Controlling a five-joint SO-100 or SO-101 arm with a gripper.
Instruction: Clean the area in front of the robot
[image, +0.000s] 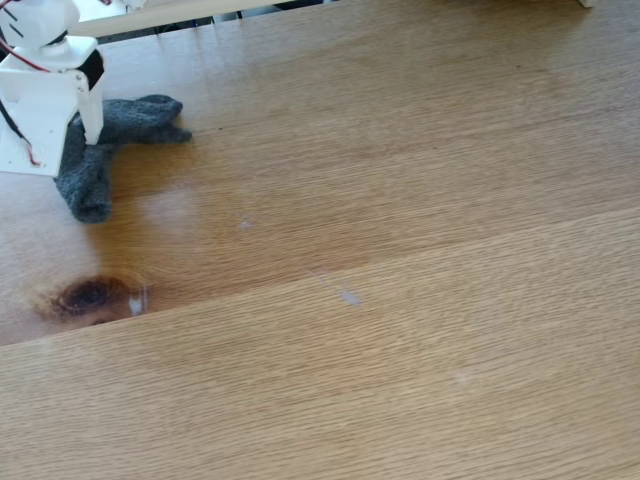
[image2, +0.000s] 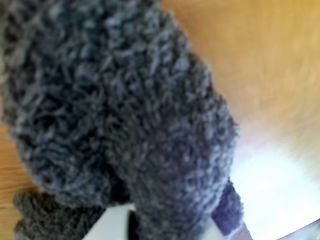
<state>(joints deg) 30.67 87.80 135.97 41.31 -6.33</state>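
A broad light-brown oak worktop (image: 420, 200) fills the fixed view, its fine grain running across, with a long plank seam slanting from the lower left up toward the right edge. A dark knot (image: 88, 296) sits near the left edge just above that seam, and a few small pale specks lie on the wood near the middle. A strip of white wooden frame (image: 180, 14) runs along the top edge. At the upper left stands the white plastic robot (image: 45, 95), with thin black and red cables at its side. Its end effector (image: 88, 130) points down onto a dark grey woolly sock (image: 95, 180) that lies bent on the worktop: one part stretches to the right, the other reaches down toward the knot. From here I cannot tell how far the fingers stand apart.

In the wrist view, the sock (image2: 125, 110) is very close and blurred, its fuzzy knit covering most of the frame. The worktop (image2: 270, 65) shows at the upper right and in a sliver at the left. A white finger (image2: 115, 225) of the end effector rises from the bottom edge with sock fabric bunched on both sides of it; a firm grip on the sock cannot be confirmed
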